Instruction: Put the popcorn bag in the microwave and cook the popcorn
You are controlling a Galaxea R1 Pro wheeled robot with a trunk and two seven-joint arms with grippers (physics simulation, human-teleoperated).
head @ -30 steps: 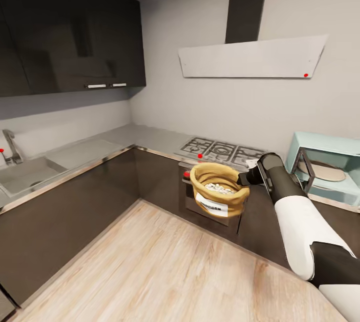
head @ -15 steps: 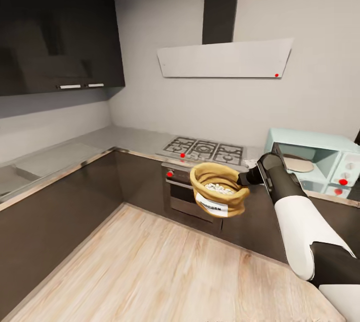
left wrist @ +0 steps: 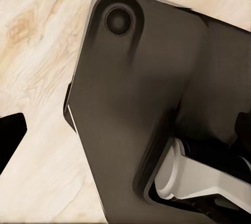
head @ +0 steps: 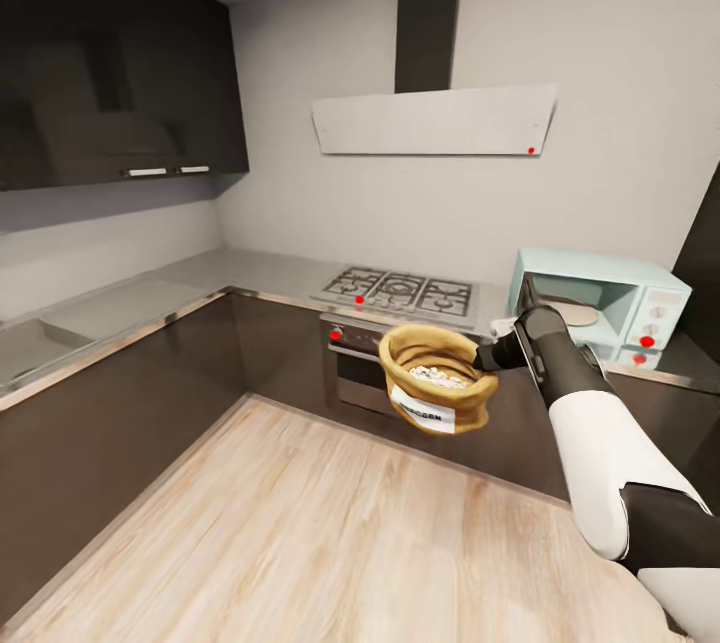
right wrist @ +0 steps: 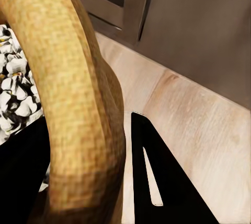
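Coarse woven burlap popcorn bag [head: 436,388], glossy steel countertop [head: 270,275], pale wood-grain floor [head: 330,533]

The grey countertop [head: 270,275] carries the gas hob [head: 398,291]; the microwave [head: 598,305] stands right.

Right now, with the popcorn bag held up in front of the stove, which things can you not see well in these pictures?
- Popcorn bag label: head view, tilted and too small to read fully.
- Right fingers: head view, hidden behind the bag rim; the wrist view cuts them off.
- Microwave inside: head view, partly hidden by the right arm.
- Left gripper: left wrist view, only its fingertips show at the edges.
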